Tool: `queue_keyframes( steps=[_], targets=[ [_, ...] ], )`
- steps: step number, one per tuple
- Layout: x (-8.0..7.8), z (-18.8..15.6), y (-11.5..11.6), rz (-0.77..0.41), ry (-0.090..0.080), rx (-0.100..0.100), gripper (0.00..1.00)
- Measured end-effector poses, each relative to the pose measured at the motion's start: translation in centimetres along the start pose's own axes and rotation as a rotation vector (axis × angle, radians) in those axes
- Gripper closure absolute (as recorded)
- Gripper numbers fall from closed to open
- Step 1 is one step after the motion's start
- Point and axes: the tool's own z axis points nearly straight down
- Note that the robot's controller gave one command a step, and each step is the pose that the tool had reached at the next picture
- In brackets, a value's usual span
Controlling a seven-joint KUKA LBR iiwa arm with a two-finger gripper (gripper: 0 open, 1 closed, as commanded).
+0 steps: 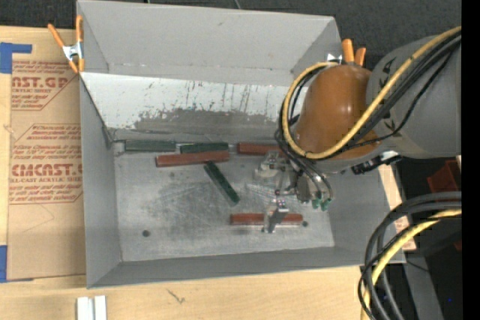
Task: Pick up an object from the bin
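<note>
My gripper [273, 221] reaches down at the bin's front right, its fingertips on either side of a flat red-brown bar [247, 219] that lies crosswise on the floor. The fingers stand close round the bar's middle; whether they press it I cannot tell. A dark green bar [222, 182] lies slanted on the floor just left of the gripper.
Along the foot of the back wall lie a long red-brown bar [192, 158], a green bar [204, 148], another dark green bar [148, 147] and a short red-brown piece [253, 149]. The arm's orange cover and cables hang over the bin's right side.
</note>
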Motion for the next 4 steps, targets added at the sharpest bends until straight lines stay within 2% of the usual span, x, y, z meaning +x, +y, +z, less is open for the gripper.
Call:
queue_keyframes(
  steps=[1, 2, 3, 4],
  targets=[
    [0.0, 0.0, 0.0, 0.0, 0.0, 0.0, 0.0],
    [-2.6, 5.2, -5.0, 0.274, -0.005, -0.003, 0.0],
    [-2.9, 6.4, -6.6, 0.113, -0.01, -0.003, 0.0],
    [-2.9, 6.4, -5.8, 0.205, -0.01, 0.0, 0.0]
  ],
)
